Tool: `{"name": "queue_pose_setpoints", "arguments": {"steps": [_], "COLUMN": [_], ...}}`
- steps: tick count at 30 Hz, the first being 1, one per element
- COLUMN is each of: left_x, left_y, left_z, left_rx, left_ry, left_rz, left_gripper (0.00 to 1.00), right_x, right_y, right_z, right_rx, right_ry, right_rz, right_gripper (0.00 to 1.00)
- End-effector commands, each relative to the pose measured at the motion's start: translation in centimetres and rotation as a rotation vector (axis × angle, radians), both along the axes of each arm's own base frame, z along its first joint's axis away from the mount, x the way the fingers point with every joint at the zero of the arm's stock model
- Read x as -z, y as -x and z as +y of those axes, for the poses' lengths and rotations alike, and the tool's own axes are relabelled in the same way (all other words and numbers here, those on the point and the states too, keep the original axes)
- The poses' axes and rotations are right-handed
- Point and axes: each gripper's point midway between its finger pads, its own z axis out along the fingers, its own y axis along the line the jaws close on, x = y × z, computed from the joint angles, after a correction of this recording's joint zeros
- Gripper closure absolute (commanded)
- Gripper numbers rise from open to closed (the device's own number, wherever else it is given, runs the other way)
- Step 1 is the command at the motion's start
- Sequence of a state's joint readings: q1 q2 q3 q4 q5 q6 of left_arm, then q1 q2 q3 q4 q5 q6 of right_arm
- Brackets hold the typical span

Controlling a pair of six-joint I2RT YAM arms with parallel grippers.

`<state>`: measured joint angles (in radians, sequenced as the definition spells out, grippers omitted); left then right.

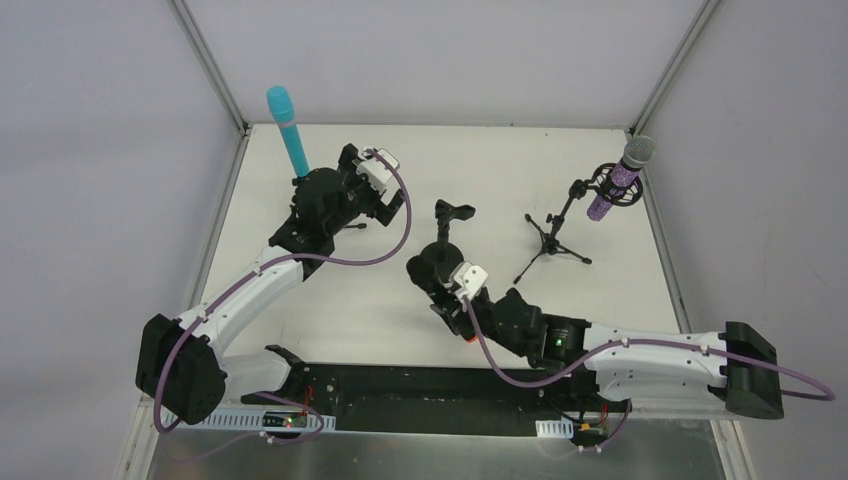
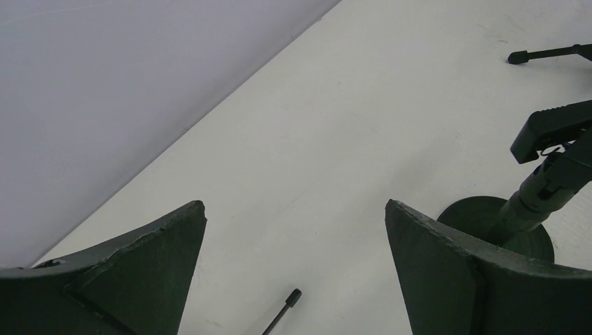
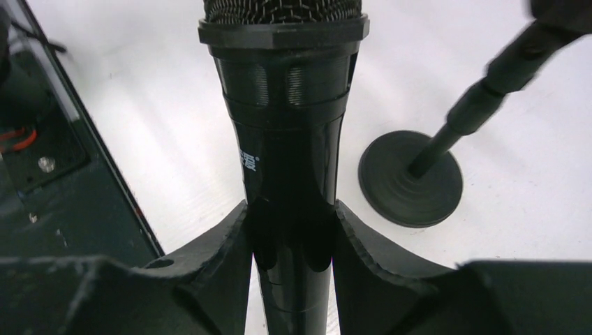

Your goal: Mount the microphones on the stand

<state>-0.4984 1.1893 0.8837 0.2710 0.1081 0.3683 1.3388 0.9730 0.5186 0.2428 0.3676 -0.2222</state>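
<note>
Left claw (image 2: 293, 209) is released, its two fingers spread wide with only bare white bench (image 2: 335, 125) between them. The left arm reaches from its base at the near left corner diagonally forward and to the right, the wrist raised at the far left part of the bench. Just behind that wrist the turquoise microphone (image 1: 287, 130) rises at a slight tilt, head up. Its lower end is hidden by the arm, so what carries it cannot be told. A thin black rod (image 2: 283, 310) lies on the bench under the open fingers.

Near the middle stands a round-base stand (image 1: 441, 250), its empty clip (image 1: 455, 210) at the top of a leaning post.

Just near of that base, the right claw (image 3: 290, 216) is clenched on the black microphone (image 3: 286, 139), fingers pressed to both sides of the glossy body, mesh head pointing away from the wrist. The right arm lies low, stretched from the near right corner leftward across the front of the bench.

Far right, a tripod stand (image 1: 550, 240) holds the glittery purple microphone (image 1: 620, 178) in its mount, silver head up and tilted.
</note>
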Motion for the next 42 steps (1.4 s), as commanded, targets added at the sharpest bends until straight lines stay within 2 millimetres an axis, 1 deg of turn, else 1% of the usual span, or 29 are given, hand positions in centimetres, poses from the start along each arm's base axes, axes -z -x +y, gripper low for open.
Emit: {"name": "queue_pose_setpoints", "arguments": {"steps": [1, 5, 9, 13, 17, 19, 21, 24, 27, 31, 33, 36, 37, 42], "left_x": [-3.2, -4.4, -5.3, -6.5, -7.8, -8.2, -8.2, -8.0, -7.5, -6.4, -5.8, -4.7, -4.5, -3.1], "left_y": [1.3, 2.5, 3.8, 5.2, 7.3, 8.1, 8.8, 9.9, 10.9, 11.5, 11.4, 10.9, 10.8, 10.1], "left_z": [-1.7, -2.8, -3.9, -4.8, -5.9, -6.3, -6.9, -7.9, -8.8, -9.5, -9.7, -10.0, -10.1, -10.5], "left_rx": [0.103, 0.177, 0.265, 0.346, 0.464, 0.515, 0.571, 0.66, 0.752, 0.826, 0.842, 0.847, 0.846, 0.85], "left_ry": [0.056, 0.117, 0.152, 0.201, 0.23, 0.241, 0.243, 0.247, 0.247, 0.238, 0.223, 0.209, 0.207, 0.196], "left_rz": [-0.063, -0.067, -0.079, -0.103, -0.14, -0.149, -0.144, -0.116, -0.079, -0.043, -0.042, -0.028, -0.021, 0.003], "left_gripper": [0.0, 0.0, 0.0, 0.0, 0.0, 0.0, 0.0, 0.03, 0.04, 0.03, 0.03, 0.03, 0.03, 0.02], "right_x": [-7.8, -9.4, -10.3, -11.0, -11.3, -11.4, -11.6, -12.1, -12.6, -13.2, -13.6, -14.3, -14.6, -15.8], "right_y": [-1.7, -2.3, -2.3, -2.5, -2.6, -2.7, -2.8, -3.2, -3.5, -3.6, -3.5, -4.2, -4.1, -4.9], "right_z": [-0.6, -2.3, -3.6, -4.7, -5.3, -5.6, -6.0, -6.5, -6.7, -6.4, -6.4, -6.7, -6.6, -6.7], "right_rx": [0.122, 0.175, 0.193, 0.21, 0.203, 0.202, 0.198, 0.193, 0.179, 0.119, 0.085, 0.068, 0.044, 0.009], "right_ry": [-0.368, -0.478, -0.556, -0.602, -0.631, -0.644, -0.661, -0.683, -0.684, -0.652, -0.649, -0.657, -0.663, -0.676], "right_rz": [-0.081, -0.107, -0.104, -0.102, -0.103, -0.104, -0.105, -0.106, -0.104, -0.086, -0.075, -0.062, -0.054, -0.034], "right_gripper": [1.0, 1.0, 1.0, 1.0, 1.0, 1.0, 1.0, 1.0, 1.0, 1.0, 1.0, 1.0, 1.0, 1.0]}}
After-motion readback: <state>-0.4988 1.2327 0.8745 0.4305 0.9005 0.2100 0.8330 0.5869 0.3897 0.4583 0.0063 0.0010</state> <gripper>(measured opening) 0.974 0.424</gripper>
